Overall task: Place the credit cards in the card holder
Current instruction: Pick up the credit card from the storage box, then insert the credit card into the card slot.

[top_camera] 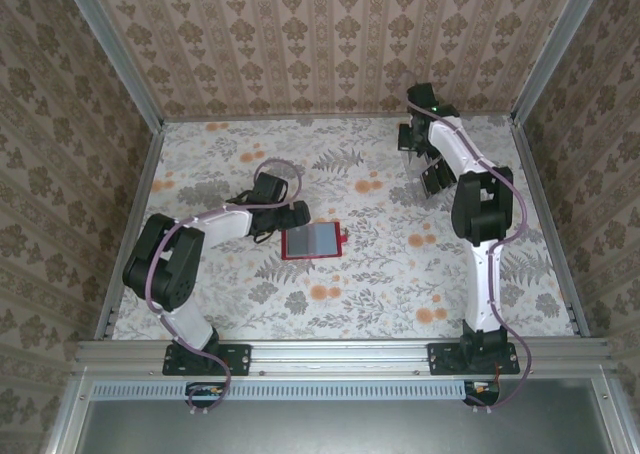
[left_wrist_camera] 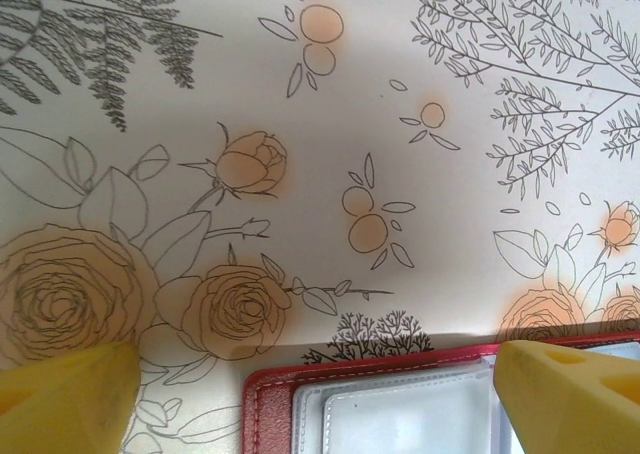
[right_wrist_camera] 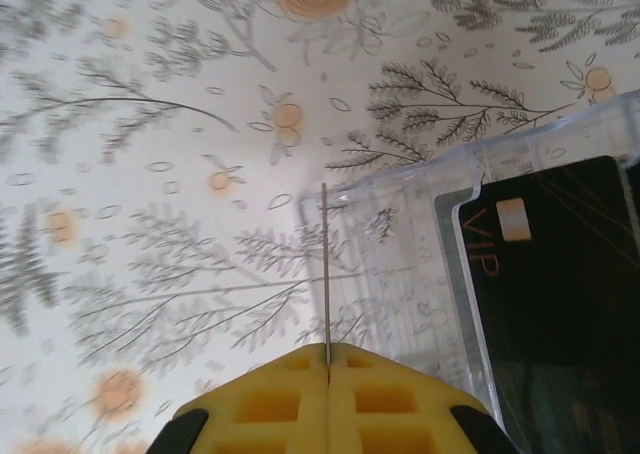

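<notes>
clearly, black card [right_wrist_camera: 560,304], gold "vip" lettering

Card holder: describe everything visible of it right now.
The card holder lies open and flat on the floral table, near its middle. Leather-like red border with a small red tab on its right edge; grey-blue inside with clear pockets that look empty. One edge sits within the open left gripper; contact cannot be told.

Floral tbl cover [top_camera: 380,294], clear plastic box [right_wrist_camera: 400,244], patterned walls [top_camera: 330,44], alu rail [top_camera: 340,354]
</notes>
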You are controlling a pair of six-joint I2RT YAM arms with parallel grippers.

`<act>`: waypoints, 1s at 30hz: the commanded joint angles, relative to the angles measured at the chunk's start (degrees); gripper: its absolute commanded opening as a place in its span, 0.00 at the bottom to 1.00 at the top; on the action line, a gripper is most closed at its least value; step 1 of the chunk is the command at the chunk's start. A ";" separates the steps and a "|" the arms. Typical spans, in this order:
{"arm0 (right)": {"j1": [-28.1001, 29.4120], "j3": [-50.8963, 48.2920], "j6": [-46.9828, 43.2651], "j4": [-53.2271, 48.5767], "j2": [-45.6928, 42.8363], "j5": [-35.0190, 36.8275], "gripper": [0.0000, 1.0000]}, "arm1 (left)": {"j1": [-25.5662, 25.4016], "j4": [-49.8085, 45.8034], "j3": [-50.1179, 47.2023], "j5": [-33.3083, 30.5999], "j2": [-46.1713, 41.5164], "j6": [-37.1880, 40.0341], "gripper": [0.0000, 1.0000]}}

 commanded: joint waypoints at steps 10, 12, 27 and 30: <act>8.96 -22.51 9.97 12.39 -24.33 -11.52 0.00 | 0.83 -5.94 -2.77 -2.47 -8.48 5.94 1.00; 11.67 -29.81 13.63 17.51 -28.24 -13.87 0.00 | 0.82 -7.21 -3.92 -3.65 -9.83 6.17 1.00; 31.31 -60.41 32.88 43.78 -35.97 -13.89 0.00 | 0.38 -9.23 -11.24 -5.99 -16.38 5.27 1.00; 32.18 -62.37 34.68 46.99 -35.14 -13.63 0.00 | -0.11 -9.18 -11.09 -6.32 -16.25 5.28 1.00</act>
